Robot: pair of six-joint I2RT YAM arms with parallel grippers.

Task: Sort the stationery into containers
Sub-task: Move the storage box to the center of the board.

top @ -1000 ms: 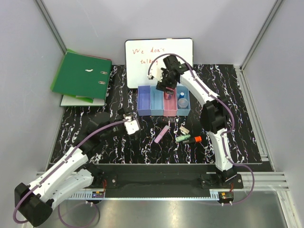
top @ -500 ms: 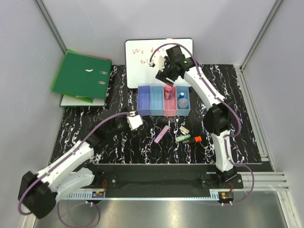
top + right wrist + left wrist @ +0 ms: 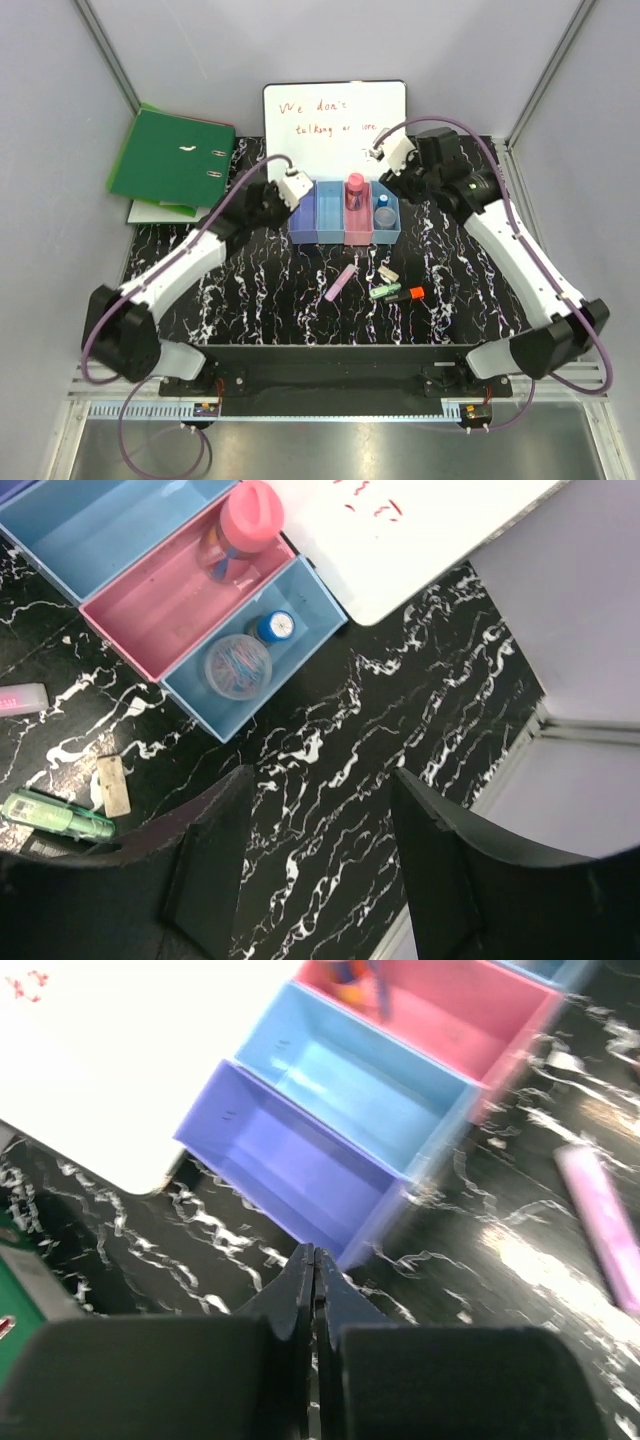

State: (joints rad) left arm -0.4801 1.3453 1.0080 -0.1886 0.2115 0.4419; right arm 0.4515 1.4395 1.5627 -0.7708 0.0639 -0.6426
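While the left tool [image 3: 315, 1258] hangs closed on nothing, the slanted lilac marker [image 3: 600, 1225] lies near-right of it, farther from the gaping right tool [image 3: 320, 775].

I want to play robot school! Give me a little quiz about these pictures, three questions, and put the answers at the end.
1. True or false: the left hand is shut with nothing in it.
2. What colour is the bin that holds the pink-capped jar? A) purple B) pink C) green
3. How many things sit in the light blue end bin, the one at the right end of the row?

Key: 1 true. 2 B. 3 two: the small blue-capped bottle and the round piece.
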